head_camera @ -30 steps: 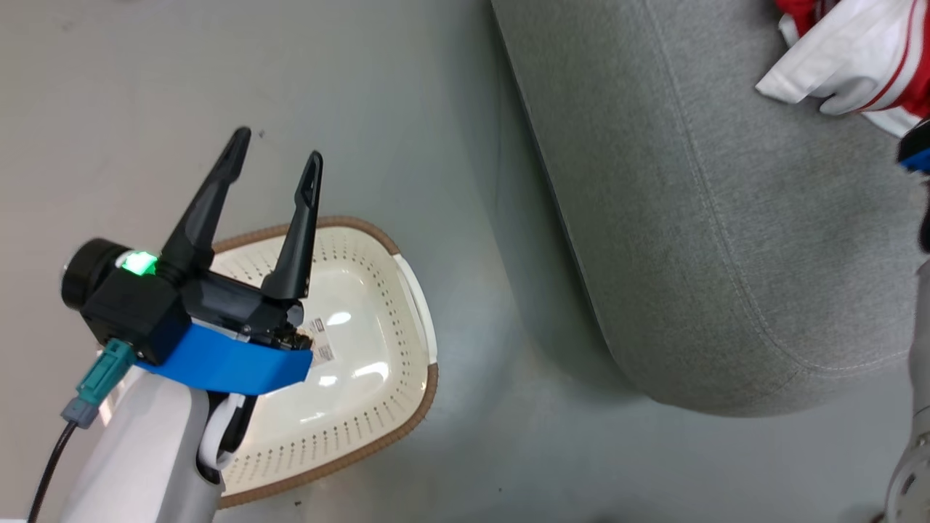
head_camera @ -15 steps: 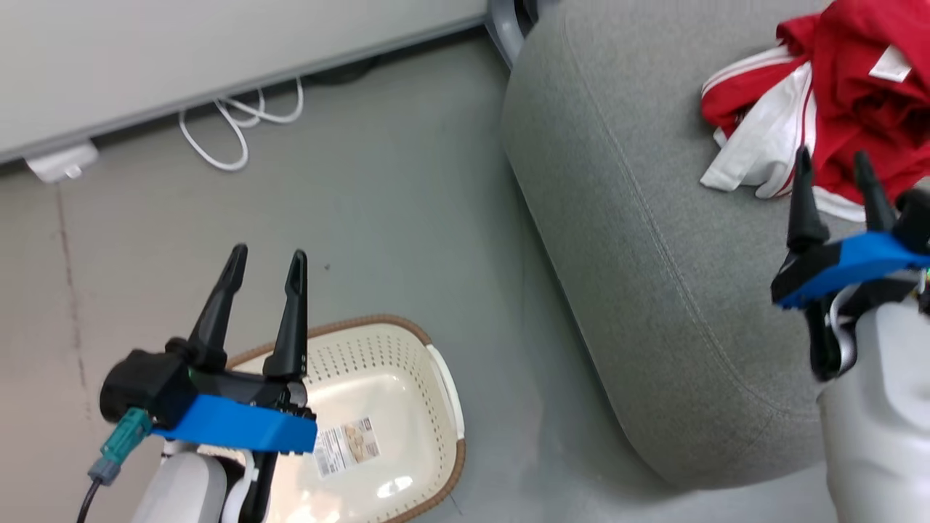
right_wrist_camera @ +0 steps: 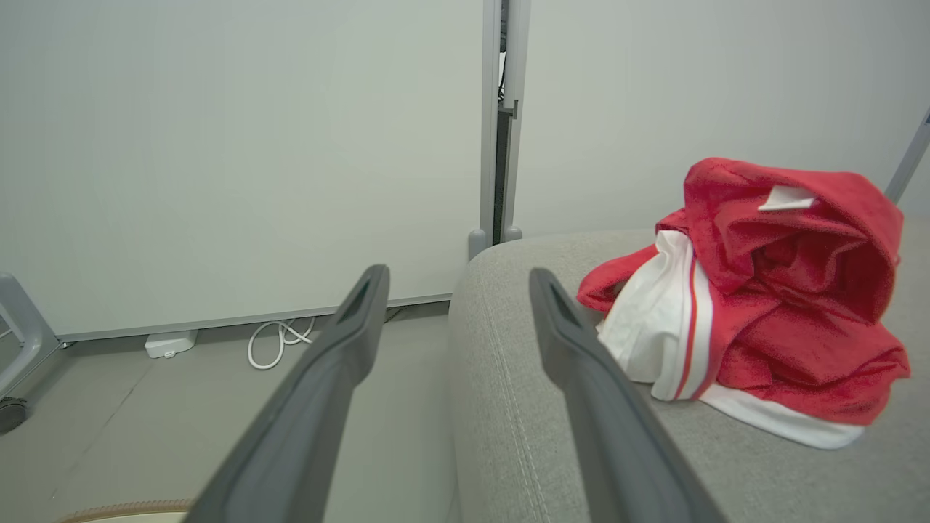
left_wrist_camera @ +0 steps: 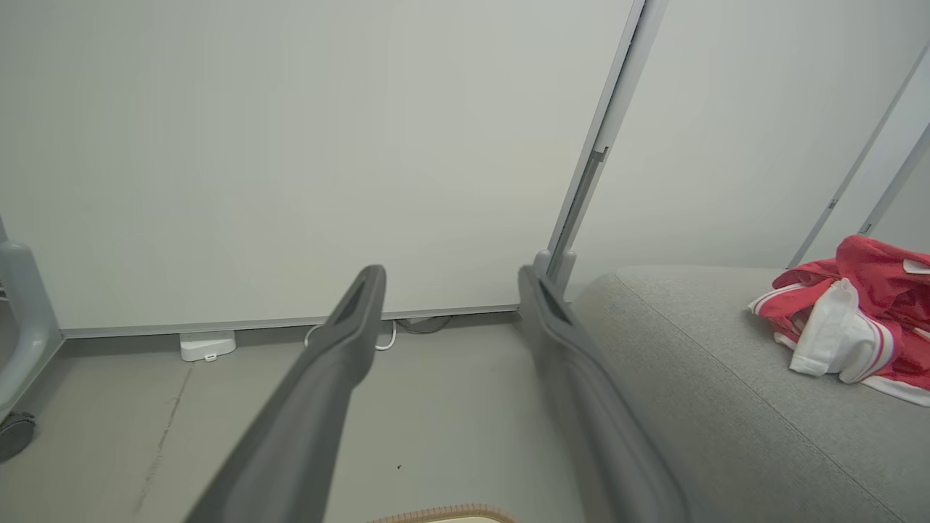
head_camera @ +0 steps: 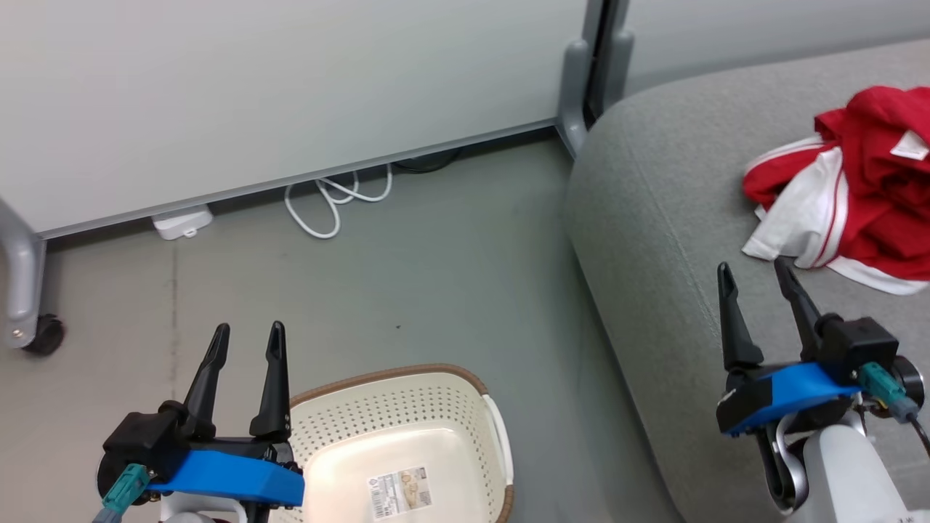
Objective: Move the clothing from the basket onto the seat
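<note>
My left claw (head_camera: 248,330): fingers spread wide, nothing held, beside the basket (head_camera: 392,372) on the floor (head_camera: 436,290). My right claw (head_camera: 752,267): equally wide, nothing held, over the seat (head_camera: 654,232). Clothing (head_camera: 864,196): red-and-white heap lying on the seat, just beyond my right claw.

Pale, plain wall panels (head_camera: 290,94) are running across the far side, meeting at an upright grey metal post (head_camera: 590,80) and reflecting soft, even light. A smooth grey floor (head_camera: 450,290) is stretching out below them, with a looped white cable (head_camera: 330,207) and a small white box (head_camera: 182,220) lying at the foot of the panels. At the far left a grey frame leg (head_camera: 18,283) is resting on a dark caster (head_camera: 43,335).
</note>
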### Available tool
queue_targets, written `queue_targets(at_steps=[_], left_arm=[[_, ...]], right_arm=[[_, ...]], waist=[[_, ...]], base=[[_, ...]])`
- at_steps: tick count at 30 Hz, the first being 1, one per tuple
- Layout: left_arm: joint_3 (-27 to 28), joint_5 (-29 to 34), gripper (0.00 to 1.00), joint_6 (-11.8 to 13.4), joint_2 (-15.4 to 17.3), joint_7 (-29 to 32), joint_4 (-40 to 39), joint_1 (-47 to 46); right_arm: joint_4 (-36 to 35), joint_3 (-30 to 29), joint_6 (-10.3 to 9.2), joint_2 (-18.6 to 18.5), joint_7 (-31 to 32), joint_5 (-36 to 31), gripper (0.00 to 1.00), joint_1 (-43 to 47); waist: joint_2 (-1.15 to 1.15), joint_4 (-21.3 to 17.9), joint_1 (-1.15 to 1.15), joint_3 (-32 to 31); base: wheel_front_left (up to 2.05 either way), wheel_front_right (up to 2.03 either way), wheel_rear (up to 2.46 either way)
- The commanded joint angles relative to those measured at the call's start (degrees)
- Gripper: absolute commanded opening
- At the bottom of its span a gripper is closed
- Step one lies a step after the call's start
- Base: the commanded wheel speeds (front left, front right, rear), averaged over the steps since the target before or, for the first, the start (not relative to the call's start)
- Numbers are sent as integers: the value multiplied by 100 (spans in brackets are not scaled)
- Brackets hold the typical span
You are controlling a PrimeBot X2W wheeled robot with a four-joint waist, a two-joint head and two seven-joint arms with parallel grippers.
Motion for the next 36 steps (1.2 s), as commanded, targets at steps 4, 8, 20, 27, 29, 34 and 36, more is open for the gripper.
queue_targets(at_steps=[4, 8, 20, 27, 29, 34, 36], left_arm=[[78, 69, 100, -12, -8, -15, 162, 48], [109, 83, 100, -12, -16, -15, 329, 80], [140, 111, 100, -12, -83, -15, 702, 188], [189, 126, 100, -12, -118, -15, 774, 289], [197, 122, 100, -12, -118, -15, 769, 314], [207, 107, 100, -12, -97, -15, 776, 342], [202, 101, 100, -12, -90, -15, 779, 349]], right_arm=[[-432, 152, 2, 12, 132, 59, 100, 503], [-658, 260, 2, 14, 221, 338, 100, 830], [-796, 248, 2, 14, 275, 503, 100, 1362], [-845, 316, 2, 14, 309, 548, 100, 1528], [-869, 331, 2, 14, 322, 554, 100, 1552], [-923, 353, 2, 14, 350, 553, 100, 1606], [-941, 357, 2, 14, 370, 535, 100, 1613]], waist=[[0, 408, 2, -219], [0, 606, 2, -312], [0, 946, 2, -537], [0, 1024, 2, -646], [0, 1030, 2, -651], [0, 1033, 2, -655], [0, 1032, 2, -657]], base=[[0, 0, 0], [0, 0, 0], [0, 0, 0], [0, 0, 0], [0, 0, 0], [0, 0, 0], [0, 0, 0]])
